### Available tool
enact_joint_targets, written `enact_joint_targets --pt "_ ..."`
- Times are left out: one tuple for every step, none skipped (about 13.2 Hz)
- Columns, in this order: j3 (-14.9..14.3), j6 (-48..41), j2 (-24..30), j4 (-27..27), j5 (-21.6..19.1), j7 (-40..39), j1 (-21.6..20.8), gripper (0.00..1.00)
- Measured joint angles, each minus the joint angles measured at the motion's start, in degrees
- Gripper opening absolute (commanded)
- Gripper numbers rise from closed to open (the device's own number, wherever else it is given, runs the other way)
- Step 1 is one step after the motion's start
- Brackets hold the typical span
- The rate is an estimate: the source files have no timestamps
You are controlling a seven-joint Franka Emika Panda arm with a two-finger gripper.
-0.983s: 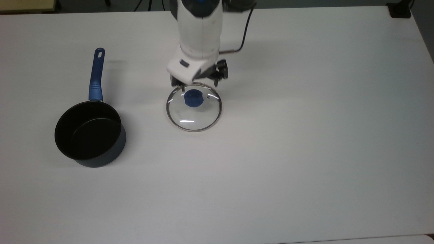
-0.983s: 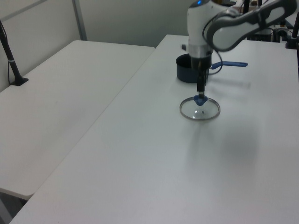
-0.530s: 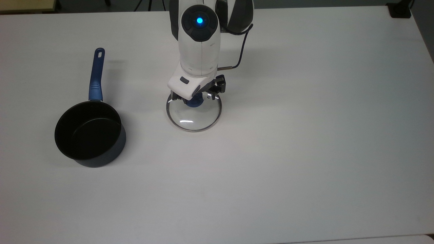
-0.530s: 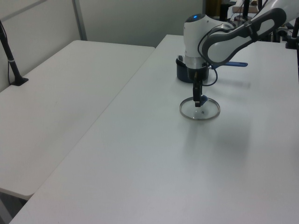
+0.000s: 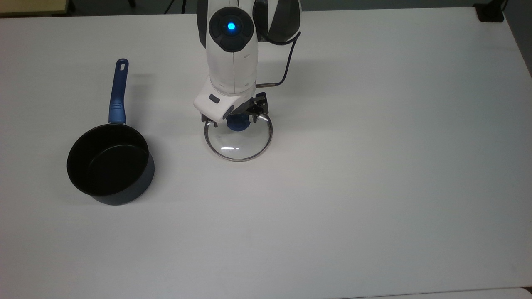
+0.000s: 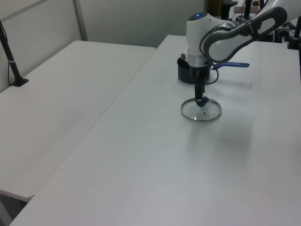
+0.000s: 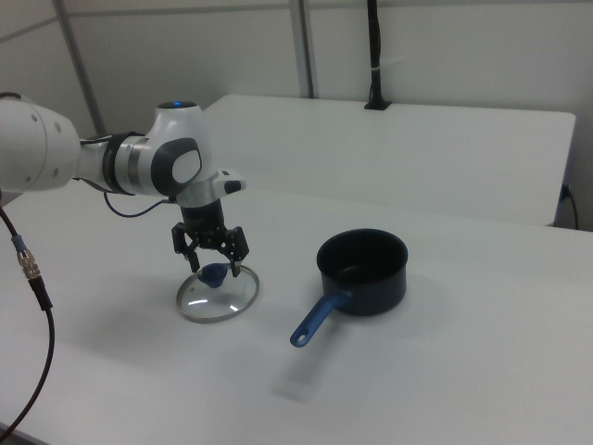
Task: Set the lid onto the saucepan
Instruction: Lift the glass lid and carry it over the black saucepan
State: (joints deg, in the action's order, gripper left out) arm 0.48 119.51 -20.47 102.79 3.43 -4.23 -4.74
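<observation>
The lid lies flat on the white table, a clear glass disc with a metal rim and a blue knob. My gripper hangs straight over that knob, open, with one finger on each side of it, as the right view shows. The saucepan stands apart at the top view's left, black inside, its blue handle pointing to the far edge. In the left view the lid sits below the gripper, and the saucepan is partly hidden behind the arm.
A black cable loops off the wrist. A small black block sits at the table's far right corner in the top view. A second white table adjoins at the left view's left, with a black post on it.
The arm came down over the lid, so the gripper now covers part of the knob, then drifted slightly to the top view's left. Lid and saucepan have not moved.
</observation>
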Motion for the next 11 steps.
enact_joint_targets --pt "0.00 0.00 0.00 0.09 0.00 0.00 0.00 0.85" --pt "0.00 -0.01 -0.03 0.33 0.00 0.00 -0.01 0.81" --pt "0.00 -0.01 -0.04 0.69 0.00 0.00 -0.02 0.74" --pt "0.00 -0.01 -0.04 1.00 0.00 0.00 -0.04 0.58" --pt "0.01 -0.01 -0.04 1.37 0.00 -0.03 -0.08 0.50" --pt "0.02 -0.01 -0.04 1.50 0.00 -0.06 -0.09 0.46" --pt "0.01 -0.01 0.00 1.44 0.00 -0.06 -0.05 0.40" --pt "0.01 -0.01 0.03 1.36 0.00 -0.06 0.03 0.40" --pt "-0.01 -0.01 0.14 1.05 0.00 -0.06 0.21 0.40" --pt "-0.05 -0.01 0.31 0.40 0.00 -0.06 0.44 0.40" --pt "-0.13 -0.01 0.49 -0.96 0.00 -0.06 0.82 0.41"
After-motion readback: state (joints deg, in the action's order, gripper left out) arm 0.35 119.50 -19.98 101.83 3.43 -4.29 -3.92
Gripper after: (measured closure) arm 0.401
